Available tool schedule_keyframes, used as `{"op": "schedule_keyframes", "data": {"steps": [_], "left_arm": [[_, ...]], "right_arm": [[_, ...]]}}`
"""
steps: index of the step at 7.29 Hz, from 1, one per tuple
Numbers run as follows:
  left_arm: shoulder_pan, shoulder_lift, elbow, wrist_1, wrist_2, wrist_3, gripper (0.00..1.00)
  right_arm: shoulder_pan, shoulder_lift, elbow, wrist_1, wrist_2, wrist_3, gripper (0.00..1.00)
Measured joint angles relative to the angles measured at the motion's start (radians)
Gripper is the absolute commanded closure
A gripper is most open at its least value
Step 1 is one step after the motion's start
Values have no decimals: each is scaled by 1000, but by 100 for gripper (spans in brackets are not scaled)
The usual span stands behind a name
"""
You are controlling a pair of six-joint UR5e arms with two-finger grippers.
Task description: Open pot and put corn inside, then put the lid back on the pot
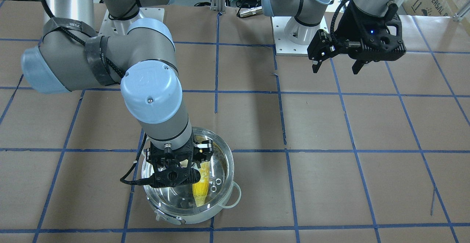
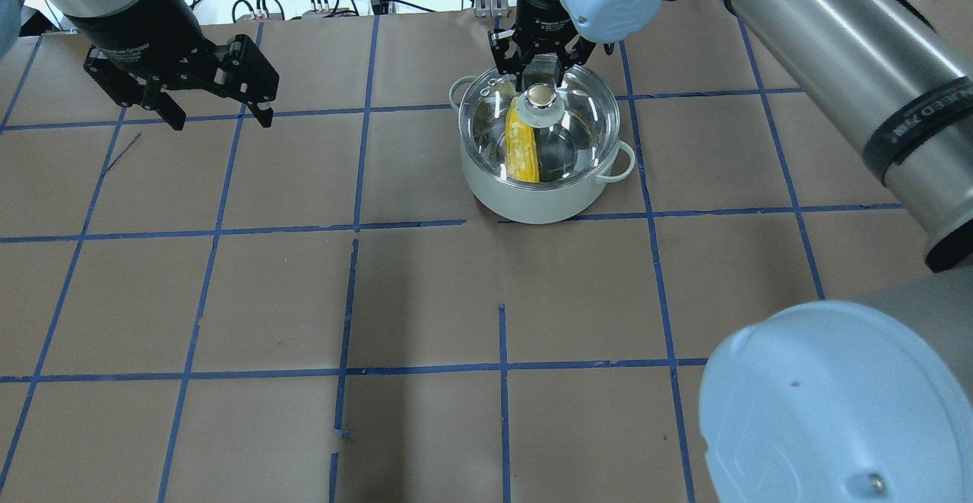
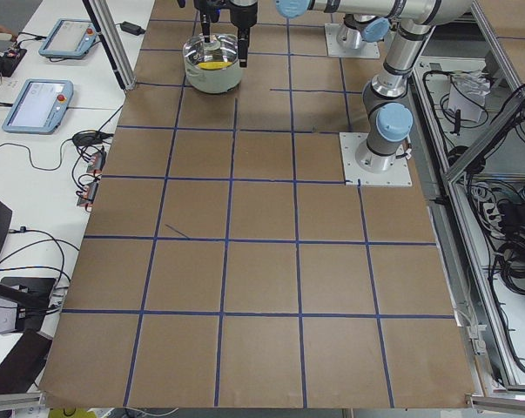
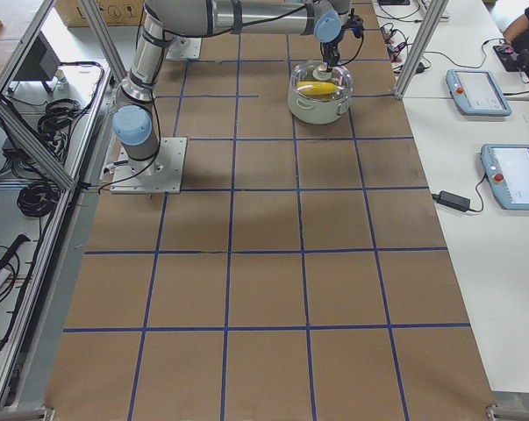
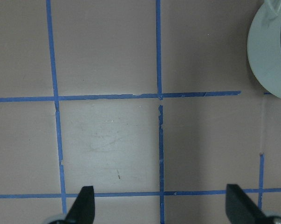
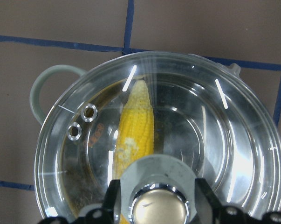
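Observation:
The pot stands at the far middle of the table, with the corn lying inside it. The clear glass lid sits on the pot's rim. My right gripper is straight above it, its fingers part open around the lid's centre knob. In the right wrist view the corn shows through the lid. My left gripper is open and empty, held above the table far to the pot's left. The left wrist view shows only the pot's edge.
The table is brown paper with a blue tape grid. The arms' white base plates lie on the robot's side. Tablets and cables lie on the side benches beyond the table's edge.

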Motion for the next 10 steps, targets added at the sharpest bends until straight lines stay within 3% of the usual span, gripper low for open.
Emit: {"op": "schedule_keyframes", "data": {"steps": [1, 3, 5, 8, 10], "left_arm": [[0, 0, -1, 0, 0, 0, 0], [0, 0, -1, 0, 0, 0, 0], [0, 2, -3, 0, 0, 0, 0], [0, 3, -7, 1, 2, -1, 0], [0, 4, -8, 1, 3, -2, 0]], "right_arm": [[-9, -3, -35, 31, -6, -5, 1], [-59, -49, -117, 180, -14, -8, 0], [-134, -155, -106, 289, -15, -34, 0], [-198, -341, 97, 322, -33, -85, 0], [-221, -404, 186, 317, -33, -88, 0]]}}
